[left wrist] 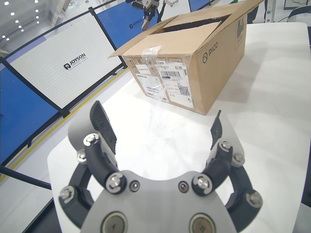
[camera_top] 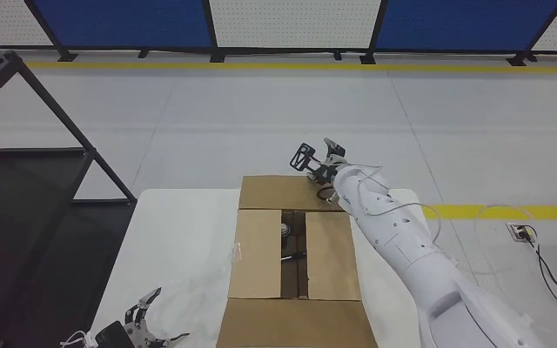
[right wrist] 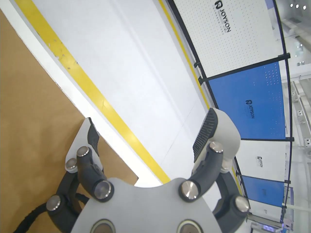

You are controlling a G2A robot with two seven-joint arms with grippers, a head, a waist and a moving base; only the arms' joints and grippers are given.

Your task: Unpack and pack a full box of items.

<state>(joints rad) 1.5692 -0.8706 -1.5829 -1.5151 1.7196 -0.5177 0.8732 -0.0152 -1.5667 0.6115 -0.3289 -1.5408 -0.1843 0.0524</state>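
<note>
A brown cardboard box [camera_top: 261,261] stands in the middle of the white table [camera_top: 174,252]. Its two long flaps lie nearly shut with a narrow gap [camera_top: 294,252] between them, where dark items show inside. The far flap [camera_top: 278,191] and the near flap [camera_top: 291,324] are folded outward. My right gripper [camera_top: 318,157] is open at the far right corner of the box, one finger [right wrist: 92,134] over the far flap [right wrist: 29,98]. My left gripper [camera_top: 150,315] [left wrist: 158,117] stands open and empty near the table's front left corner, facing the labelled side of the box [left wrist: 184,73].
A black metal frame [camera_top: 52,174] stands left of the table. Blue and white partition panels [camera_top: 296,22] line the back, with a yellow floor line [camera_top: 261,65] before them. A strip of clear tape [left wrist: 150,50] hangs from a box flap. Bare table lies left of the box.
</note>
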